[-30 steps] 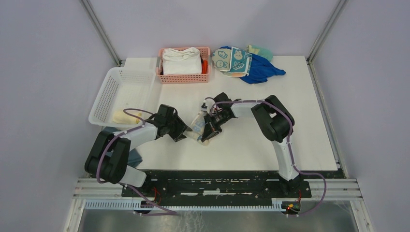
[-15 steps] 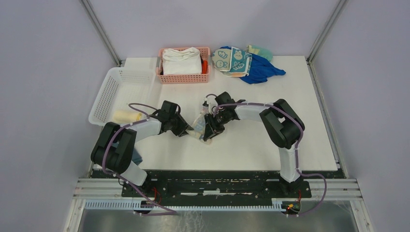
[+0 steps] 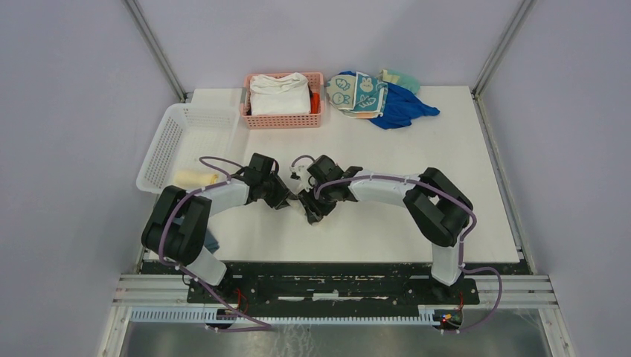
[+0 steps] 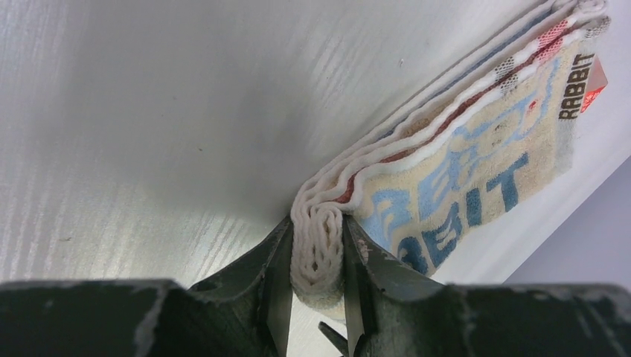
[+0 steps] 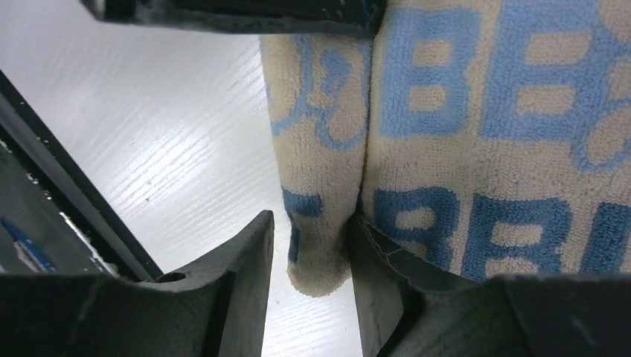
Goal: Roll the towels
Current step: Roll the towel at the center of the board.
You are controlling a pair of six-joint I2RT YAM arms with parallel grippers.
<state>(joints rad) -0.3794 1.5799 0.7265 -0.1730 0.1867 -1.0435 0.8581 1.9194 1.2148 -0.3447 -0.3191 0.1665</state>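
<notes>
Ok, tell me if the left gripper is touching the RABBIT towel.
Touching. Left wrist view: the left gripper pinches the RABBIT towel by its folded edge.

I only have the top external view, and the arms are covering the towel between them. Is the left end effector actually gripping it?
Observer: Yes. The left wrist view shows the left end effector clamped on the folded edge of the RABBIT towel.
Operator: And the right one?
Observer: The right end effector is open. A fold of the towel sits between its fingers, with a gap on one side.
Operator: Is it rolled?
Observer: At the gripped edge I see stacked flat layers, no coil.
</notes>
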